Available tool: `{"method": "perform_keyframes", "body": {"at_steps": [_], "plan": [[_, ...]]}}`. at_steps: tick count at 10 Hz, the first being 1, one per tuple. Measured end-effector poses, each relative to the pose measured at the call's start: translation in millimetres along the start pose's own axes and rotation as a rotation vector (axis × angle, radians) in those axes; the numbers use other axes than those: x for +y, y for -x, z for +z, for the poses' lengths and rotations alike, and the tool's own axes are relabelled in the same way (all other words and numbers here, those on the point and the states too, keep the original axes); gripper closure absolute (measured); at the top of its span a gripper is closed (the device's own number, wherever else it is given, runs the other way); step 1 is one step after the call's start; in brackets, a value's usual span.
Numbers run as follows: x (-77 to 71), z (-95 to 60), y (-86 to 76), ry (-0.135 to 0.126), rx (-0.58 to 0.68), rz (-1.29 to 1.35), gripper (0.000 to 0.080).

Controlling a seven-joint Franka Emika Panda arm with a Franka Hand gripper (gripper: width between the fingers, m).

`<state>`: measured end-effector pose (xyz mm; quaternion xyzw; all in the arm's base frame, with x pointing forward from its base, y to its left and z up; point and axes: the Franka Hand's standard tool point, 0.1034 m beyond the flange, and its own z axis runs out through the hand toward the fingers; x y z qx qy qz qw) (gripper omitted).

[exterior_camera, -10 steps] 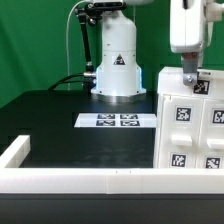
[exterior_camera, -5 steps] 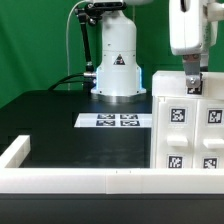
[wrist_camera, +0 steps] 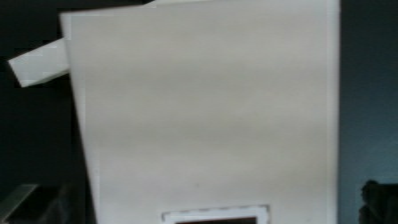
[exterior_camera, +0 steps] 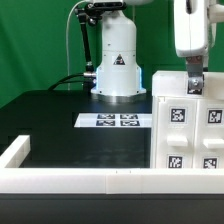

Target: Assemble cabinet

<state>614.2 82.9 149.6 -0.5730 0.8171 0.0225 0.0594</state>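
On the exterior view's right we see the cabinet (exterior_camera: 190, 125), a large white box standing on the black bench (exterior_camera: 70, 125), its near face carrying several black-and-white square tags. It sits just behind the low white rail (exterior_camera: 90, 181) that edges the bench along the front, and its right part runs out of frame. Our pincer (exterior_camera: 193, 84) hangs down from the arm at the cabinet's upper edge, the white wrist housing above it. A tagged surface shows right at the fingertips, but the fingers are not clamped on the cabinet; they stand wide open.

To the left of the cabinet, flat on the bench, lies the marker board (exterior_camera: 116, 121) with its printed tags, close to the cabinet's side, though we cannot tell whether they touch. Behind the board stands the white robot base (exterior_camera: 117, 65) with a dark cable looping off its left side.

In the wrist view a broad, blurred white face of the cabinet (wrist_camera: 205, 110) fills most of the frame against the dark bench. A small white flap-like piece (wrist_camera: 39, 65) juts from its edge, and the dark border of a tag (wrist_camera: 217, 214) shows at one end.
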Motion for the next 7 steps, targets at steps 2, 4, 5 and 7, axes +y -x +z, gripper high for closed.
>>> {"method": "perform_keyframes", "body": {"at_steps": [2,4,5,7], "plan": [[0.5,0.5,0.6,0.001,0.000,-0.008,0.0002],[0.8,0.8,1.0,0.001,0.001,-0.015,0.0002],[0.9,0.9,1.1,0.001,0.001,-0.016,0.0002],[1.2,1.2,1.4,0.002,0.001,-0.018,0.0002]]}}
